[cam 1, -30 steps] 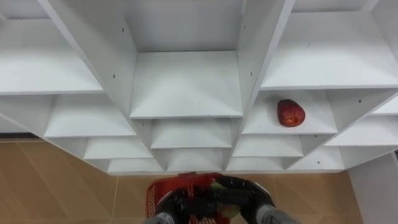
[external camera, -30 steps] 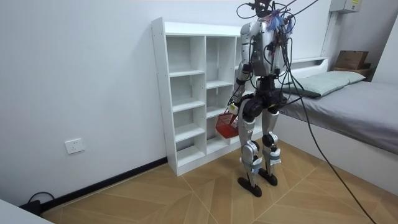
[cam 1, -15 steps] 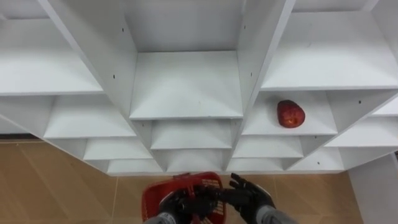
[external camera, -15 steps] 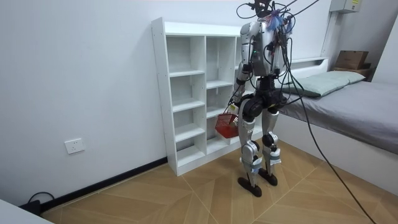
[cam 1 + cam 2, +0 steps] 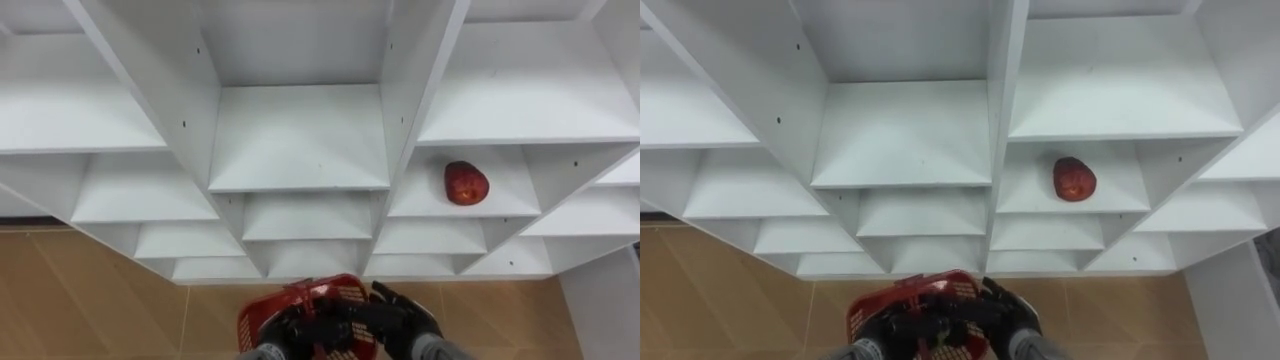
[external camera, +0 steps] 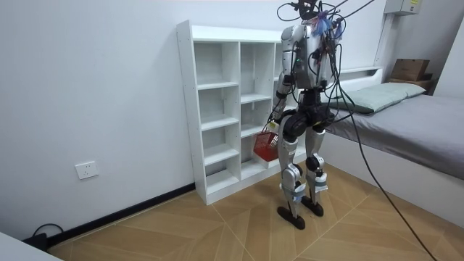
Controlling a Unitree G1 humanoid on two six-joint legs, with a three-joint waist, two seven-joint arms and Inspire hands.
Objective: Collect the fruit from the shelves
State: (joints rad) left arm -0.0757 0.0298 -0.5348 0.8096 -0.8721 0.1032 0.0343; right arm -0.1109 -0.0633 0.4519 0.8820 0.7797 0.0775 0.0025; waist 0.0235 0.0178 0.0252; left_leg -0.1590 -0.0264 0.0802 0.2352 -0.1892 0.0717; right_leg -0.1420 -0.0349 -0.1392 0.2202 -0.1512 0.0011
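Note:
A red fruit (image 5: 466, 183) lies alone on a shelf of the white closet (image 5: 298, 140), in the right column, one level below the top row that I see. I hold a red plastic basket (image 5: 298, 296) low in front of me, below the closet's bottom edge. My left hand (image 5: 284, 329) is curled round the basket's handle. My right hand (image 5: 404, 316) hovers at the basket's right rim with its fingers spread and nothing in it. What lies inside the basket is hidden by my hands. In the room view the basket (image 6: 265, 145) hangs at hip height before the closet (image 6: 217, 109).
All other compartments that I see hold nothing. Wooden floor (image 5: 90, 290) lies under the closet. A bed (image 6: 406, 119) stands just behind me at the room view's right. A white wall (image 6: 87, 94) runs along the room view's left.
A green thing held by my right hand over the basket a second ago is out of sight now. That hand's fingers have spread, and the basket has swung slightly.

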